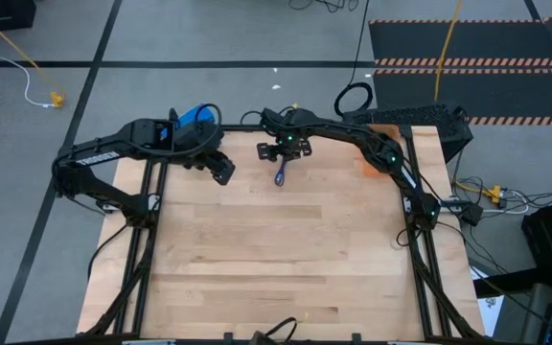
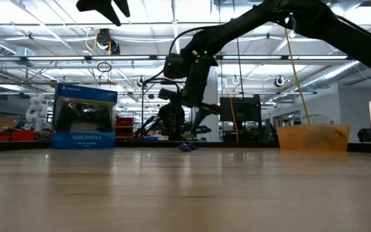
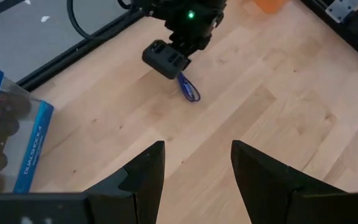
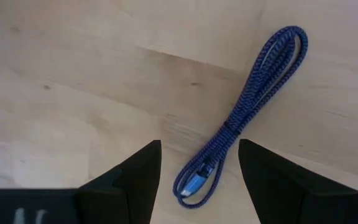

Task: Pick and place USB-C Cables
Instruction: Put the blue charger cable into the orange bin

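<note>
The right pincer [image 1: 282, 161] hangs over the far middle of the desk [image 1: 286, 259], fingers spread and holding nothing, with the folded purple-blue cable [image 4: 241, 118] lying flat on the wood right under it; in the right wrist view the plug end of the bundle sits in the gap between the two fingers [image 4: 135, 180]. Seen from overhead, the cable [image 1: 281, 174] is at about twelve o'clock on the desk, close to the far edge. To do this grasp well, I would drop straight down so the fingers straddle the doubled strands near the plug end, then close only once the tips reach the wood, since a thin flat bundle slips out of a high pinch. The left pincer [image 1: 222, 171] waits at about eleven o'clock, also released and empty, near the right arm, so any swing toward that side looks tight. A blue controller box [image 1: 192, 120] sits at the far-left edge and an orange block [image 1: 370, 163] at about one o'clock. The whole near half of the desk is open wood, which leaves plenty of room for carrying the cable toward six o'clock. Black cables are identifiable here.
</note>
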